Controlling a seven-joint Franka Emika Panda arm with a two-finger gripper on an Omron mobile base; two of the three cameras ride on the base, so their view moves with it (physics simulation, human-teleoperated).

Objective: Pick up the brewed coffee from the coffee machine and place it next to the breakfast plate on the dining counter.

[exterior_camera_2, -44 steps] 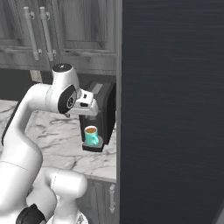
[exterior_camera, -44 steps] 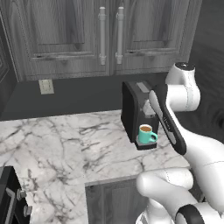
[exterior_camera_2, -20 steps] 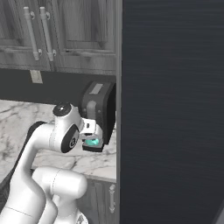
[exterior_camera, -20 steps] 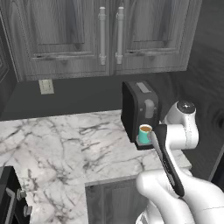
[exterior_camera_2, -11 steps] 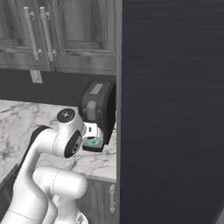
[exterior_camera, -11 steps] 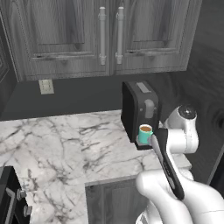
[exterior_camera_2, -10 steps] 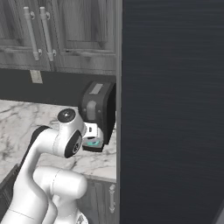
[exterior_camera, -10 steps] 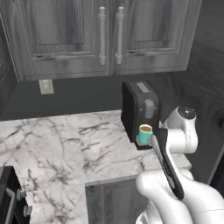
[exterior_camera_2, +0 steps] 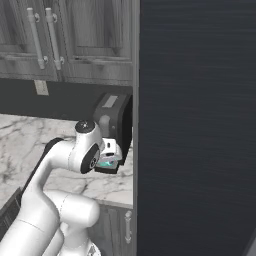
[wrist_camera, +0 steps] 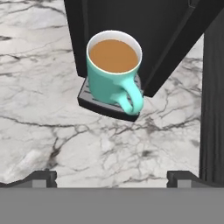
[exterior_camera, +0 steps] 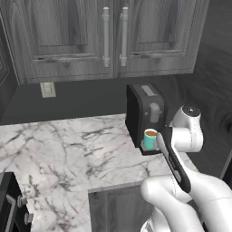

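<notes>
Hand view: teal mug, brown coffee

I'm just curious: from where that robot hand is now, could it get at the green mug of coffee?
Probably yes. The open gripper faces the mug on the coffee machine's drip tray, with only bare marble between them and the handle turned toward it.

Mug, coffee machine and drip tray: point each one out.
mug (wrist_camera: 108, 83), hand view, on its teal side wall below the rim.
coffee machine (exterior_camera: 139, 118), left base view, on its black side panel.
drip tray (wrist_camera: 94, 101), hand view, on its front left corner.
</notes>
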